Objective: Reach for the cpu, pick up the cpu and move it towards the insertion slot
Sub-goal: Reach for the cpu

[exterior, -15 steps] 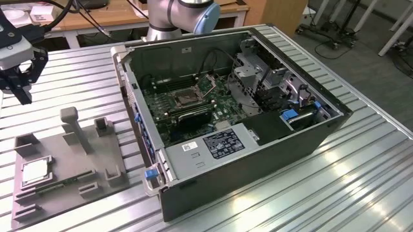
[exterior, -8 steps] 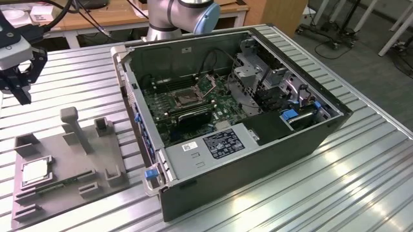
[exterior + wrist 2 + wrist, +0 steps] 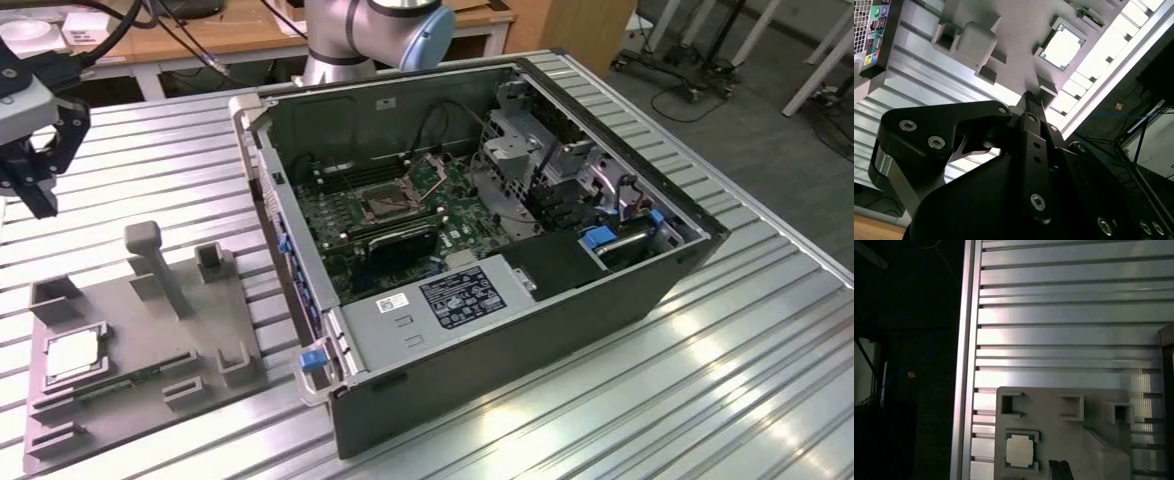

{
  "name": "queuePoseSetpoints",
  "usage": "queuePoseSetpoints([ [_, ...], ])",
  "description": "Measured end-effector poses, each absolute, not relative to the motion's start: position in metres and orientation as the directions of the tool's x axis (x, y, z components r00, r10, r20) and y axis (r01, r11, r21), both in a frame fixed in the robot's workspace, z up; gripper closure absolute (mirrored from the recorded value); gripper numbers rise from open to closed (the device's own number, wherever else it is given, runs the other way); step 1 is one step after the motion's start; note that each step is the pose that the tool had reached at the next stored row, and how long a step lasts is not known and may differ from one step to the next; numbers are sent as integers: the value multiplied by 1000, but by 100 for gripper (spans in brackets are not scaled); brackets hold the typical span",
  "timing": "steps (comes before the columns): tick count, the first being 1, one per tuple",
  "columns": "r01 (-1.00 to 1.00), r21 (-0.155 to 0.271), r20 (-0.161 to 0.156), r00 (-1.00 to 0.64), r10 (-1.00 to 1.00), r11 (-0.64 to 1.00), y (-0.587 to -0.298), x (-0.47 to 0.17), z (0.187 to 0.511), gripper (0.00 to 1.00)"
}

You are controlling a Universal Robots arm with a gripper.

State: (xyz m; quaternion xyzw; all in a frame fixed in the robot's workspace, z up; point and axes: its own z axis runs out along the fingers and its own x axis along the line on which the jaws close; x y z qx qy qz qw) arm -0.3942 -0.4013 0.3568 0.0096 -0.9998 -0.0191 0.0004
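No legible print, even on the power-supply label [image 3: 461, 297].

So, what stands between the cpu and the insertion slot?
In the exterior view: the grey fixture's upright posts and the computer case's side wall.

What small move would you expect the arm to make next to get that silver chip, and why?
Probably a move across and down toward the cpu. In the exterior view the hand hangs above the slatted table, apart from the grey fixture where the cpu lies flat in its recess, untouched. In the second wrist view the cpu sits beyond the hand's tip, not beneath it.
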Motion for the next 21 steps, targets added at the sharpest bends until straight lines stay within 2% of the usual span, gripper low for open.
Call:
queuePoseSetpoints([
  [21, -19, 38, 1, -1000, -19, 999, -401, -404, 356, 89],
])
